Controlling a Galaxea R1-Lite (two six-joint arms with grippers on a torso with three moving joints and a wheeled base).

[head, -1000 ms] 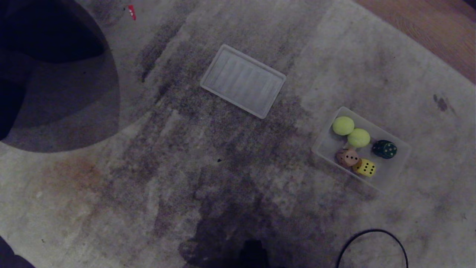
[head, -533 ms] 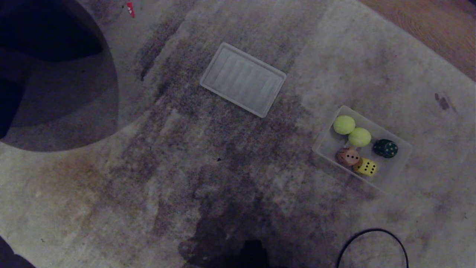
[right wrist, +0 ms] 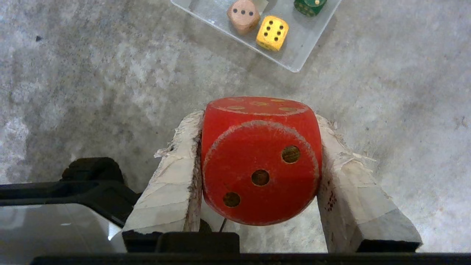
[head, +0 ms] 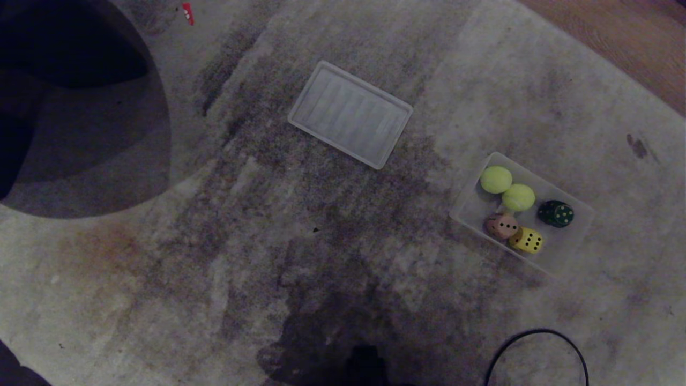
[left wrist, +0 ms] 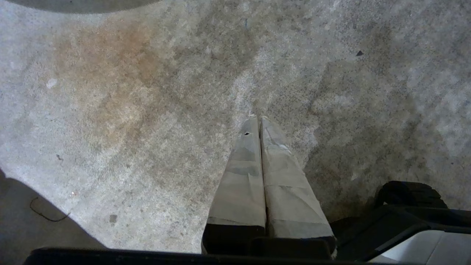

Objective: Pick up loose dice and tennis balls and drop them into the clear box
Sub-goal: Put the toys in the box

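The clear box (head: 565, 244) lies on the carpet at the right. Inside it are two tennis balls (head: 496, 179) (head: 518, 197), a pinkish-tan die (head: 501, 225), a yellow die (head: 527, 239) and a dark green die (head: 556, 213). Neither gripper shows in the head view. In the right wrist view my right gripper (right wrist: 257, 118) is shut on a red die (right wrist: 259, 162), held above bare carpet short of the clear box (right wrist: 301, 48), where the pinkish-tan die (right wrist: 243, 14) and yellow die (right wrist: 272, 32) show. My left gripper (left wrist: 258, 119) is shut and empty over bare carpet.
A flat ribbed clear lid (head: 350, 114) lies on the carpet left of and beyond the box. A black cable loop (head: 536, 335) curves at the near right. A large dark shape (head: 69, 48) fills the far left corner. Wooden floor (head: 632, 37) borders the carpet at the far right.
The whole head view has shifted very slightly; nothing on the carpet has moved.
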